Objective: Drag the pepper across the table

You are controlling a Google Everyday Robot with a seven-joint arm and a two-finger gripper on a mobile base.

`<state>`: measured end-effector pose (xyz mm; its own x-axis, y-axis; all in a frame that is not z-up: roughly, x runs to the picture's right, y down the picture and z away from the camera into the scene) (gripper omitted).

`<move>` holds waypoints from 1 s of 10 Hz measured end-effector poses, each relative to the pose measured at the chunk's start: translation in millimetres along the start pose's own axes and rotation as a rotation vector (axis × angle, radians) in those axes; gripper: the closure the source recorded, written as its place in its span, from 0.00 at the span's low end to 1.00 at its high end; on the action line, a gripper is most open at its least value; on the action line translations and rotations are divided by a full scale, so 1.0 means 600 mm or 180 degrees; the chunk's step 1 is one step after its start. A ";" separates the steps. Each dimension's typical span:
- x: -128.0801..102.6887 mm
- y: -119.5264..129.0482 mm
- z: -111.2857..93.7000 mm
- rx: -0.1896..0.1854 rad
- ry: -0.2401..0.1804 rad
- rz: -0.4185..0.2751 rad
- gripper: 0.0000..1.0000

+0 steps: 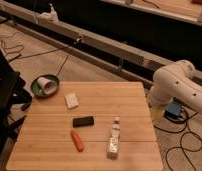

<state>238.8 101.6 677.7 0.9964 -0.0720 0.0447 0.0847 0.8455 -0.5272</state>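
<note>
The pepper (77,140) is a small orange-red tapered piece lying on the near left part of the light wooden table (129,105). My white arm (176,85) rises beside the table's right edge, well away from the pepper. My gripper itself is in view at the arm's lower end.
A black rectangular block (83,121) lies just behind the pepper. A clear small bottle (113,138) lies on its side to the right. A white block (71,100) sits further back. A green plate holding a tipped white cup (45,85) overhangs the far left corner. Cables cover the floor.
</note>
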 end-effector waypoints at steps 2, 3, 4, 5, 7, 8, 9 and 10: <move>-0.087 0.002 -0.007 -0.0014 -0.0197 -0.0387 0.35; -0.130 0.005 -0.012 -0.0020 -0.0307 -0.0571 0.35; -0.174 0.008 -0.019 -0.0024 -0.0425 -0.0776 0.35; -0.219 0.014 -0.027 -0.0025 -0.0542 -0.0995 0.35; -0.310 0.029 -0.049 -0.0014 -0.0781 -0.1474 0.35; -0.356 0.042 -0.060 -0.0018 -0.0908 -0.1718 0.35; -0.402 0.056 -0.071 -0.0026 -0.1048 -0.1965 0.35; -0.440 0.072 -0.078 -0.0062 -0.1191 -0.2176 0.35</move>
<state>-20.6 132.2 603.3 0.6571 -0.3876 0.6466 0.6835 0.6680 -0.2942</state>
